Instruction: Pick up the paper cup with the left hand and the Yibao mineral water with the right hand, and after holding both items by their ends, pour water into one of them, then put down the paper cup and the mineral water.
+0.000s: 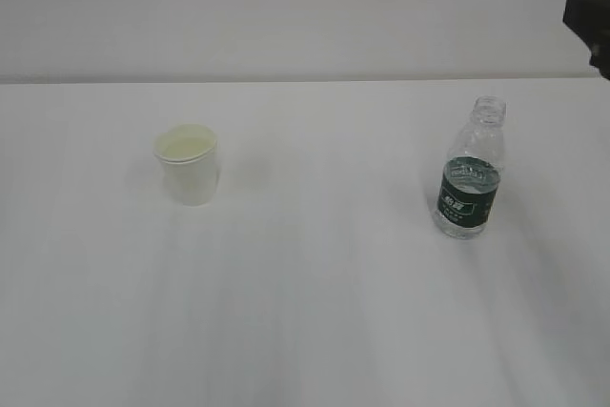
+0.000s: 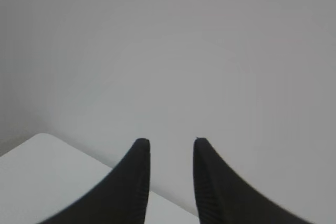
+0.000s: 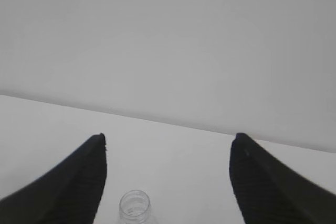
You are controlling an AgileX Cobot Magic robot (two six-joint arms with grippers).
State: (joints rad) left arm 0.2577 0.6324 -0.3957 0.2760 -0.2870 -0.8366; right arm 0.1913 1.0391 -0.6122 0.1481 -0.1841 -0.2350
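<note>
White tabletop (image 1: pixel 315 312), plain and matte, fills most of the exterior view, with faint vertical streaks of soft light across it; behind it a pale grey-white wall (image 1: pixel 286 7) meets the table along a straight horizontal edge. Small white tapered paper cup (image 1: pixel 188 164) with rolled rim and pale cream-yellow inside stands upright left of centre. Small clear plastic mineral water bottle (image 1: pixel 468 171) with ribbed shoulders, dark green label band and open neck stands upright on the right, well apart from the cup, some water visible inside at label height. Neither item is touched by anything. Black part of the right hand (image 1: pixel 588 24) pokes in at the upper right edge, above and behind the bottle, clear of it. Right wrist view: right hand's black ribbed fingers (image 3: pixel 79 182) are spread wide, nothing between them, the bottle's open mouth (image 3: pixel 134 205) low in the gap at the frame's bottom edge, white table and grey wall beyond. Left wrist view: left hand (image 2: pixel 170 142) with two black fingers apart by a narrow gap, empty, pointed at the blank grey wall, a rounded white table corner (image 2: pixel 47 166) at lower left.
</note>
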